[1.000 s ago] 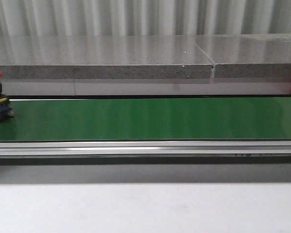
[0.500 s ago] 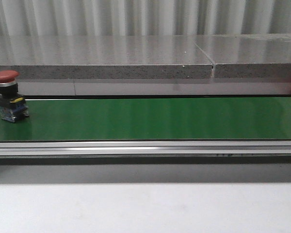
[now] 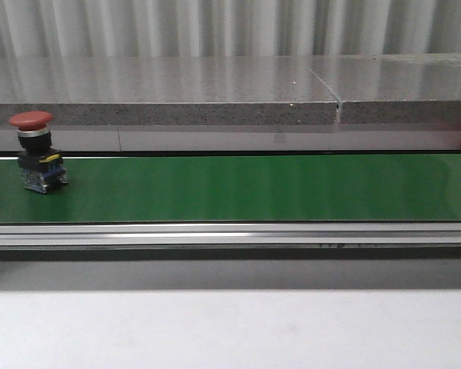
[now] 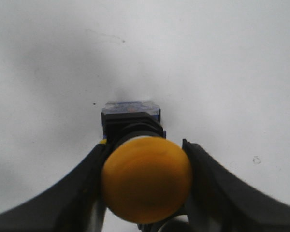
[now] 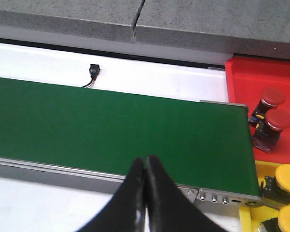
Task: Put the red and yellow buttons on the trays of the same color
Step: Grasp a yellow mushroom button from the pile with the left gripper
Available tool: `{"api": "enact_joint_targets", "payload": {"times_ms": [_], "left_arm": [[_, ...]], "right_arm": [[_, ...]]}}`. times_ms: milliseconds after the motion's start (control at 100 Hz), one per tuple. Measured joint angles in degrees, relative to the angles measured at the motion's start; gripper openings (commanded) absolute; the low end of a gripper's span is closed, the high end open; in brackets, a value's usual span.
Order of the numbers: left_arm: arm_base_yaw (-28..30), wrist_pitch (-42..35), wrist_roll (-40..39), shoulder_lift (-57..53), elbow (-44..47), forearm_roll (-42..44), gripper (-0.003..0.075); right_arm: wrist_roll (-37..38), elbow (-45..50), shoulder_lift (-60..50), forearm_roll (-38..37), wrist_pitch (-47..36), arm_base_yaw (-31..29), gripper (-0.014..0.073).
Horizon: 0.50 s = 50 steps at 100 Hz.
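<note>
Left gripper (image 4: 145,191) is clamped on a yellow button (image 4: 146,178), jaws on both sides of the cap, body pointing down over a plain white surface (image 4: 208,58); no tray shows in the left wrist view. Right gripper (image 5: 145,193) is closed and empty, hovering over the near edge of the green belt (image 5: 111,130) at its end by the trays. A red button (image 3: 37,154) stands upright at the belt's far left in the front view. Red tray (image 5: 261,77) already holds 2 red buttons (image 5: 271,112); yellow tray (image 5: 249,220) next to it shows 2 yellow ones. My read: left should carry its button to the yellow tray, set it base-down, then release. Right must open before the red button arrives and grip it across the cap.
</note>
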Motion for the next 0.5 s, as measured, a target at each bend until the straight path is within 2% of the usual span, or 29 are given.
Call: {"api": "enact_joint_targets", "payload": {"times_ms": [130,500], "left_arm": [[0.00,0.00,1.92,0.00,-2.40,0.44,0.0187],[0.00,2.59,16.45,-7.86,-4.45,0.91,0.0187]], "right_arm": [[0.00,0.00,0.00,0.00,0.00,0.00,-0.0069],[0.00,0.00,0.00,0.00,0.09,0.00,-0.0069]]}}
